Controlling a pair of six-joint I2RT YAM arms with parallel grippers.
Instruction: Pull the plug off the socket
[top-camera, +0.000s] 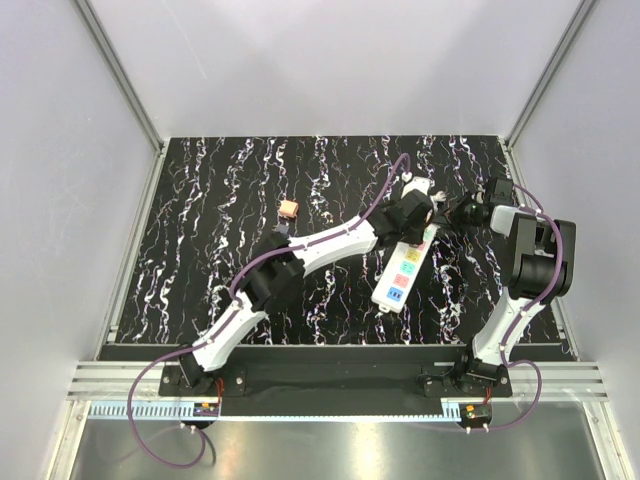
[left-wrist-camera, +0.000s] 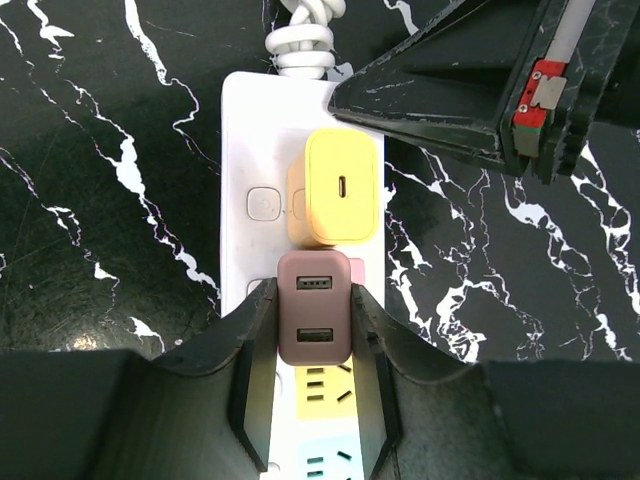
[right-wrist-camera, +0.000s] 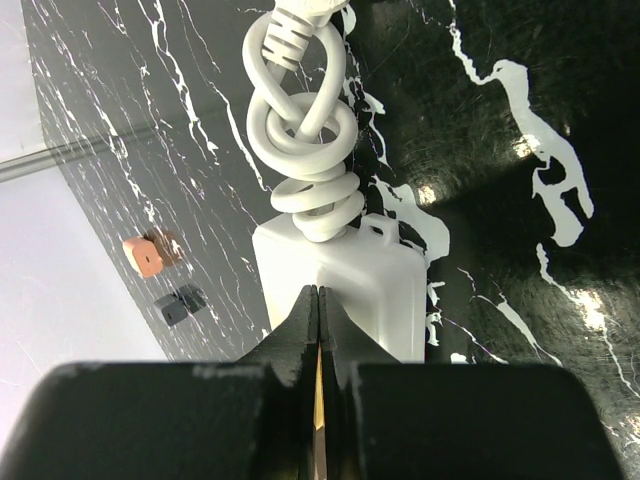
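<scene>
The white power strip (top-camera: 400, 275) lies right of centre; it also shows in the left wrist view (left-wrist-camera: 250, 150) and the right wrist view (right-wrist-camera: 370, 290). A yellow charger (left-wrist-camera: 343, 188) sits plugged into it, and a mauve USB charger (left-wrist-camera: 314, 318) is pulled out. My left gripper (left-wrist-camera: 312, 300) is shut on the mauve charger, one finger on each side. My right gripper (right-wrist-camera: 318, 292) is shut, its tips on the strip's cord end. The small orange-peach plug (top-camera: 288, 208) lies loose on the table left of the strip, and it also shows in the right wrist view (right-wrist-camera: 148, 253).
The strip's knotted white cord (right-wrist-camera: 305, 140) lies beyond its far end. A small dark block (right-wrist-camera: 180, 303) lies near the orange plug. Grey walls stand around the black marbled table (top-camera: 200, 220).
</scene>
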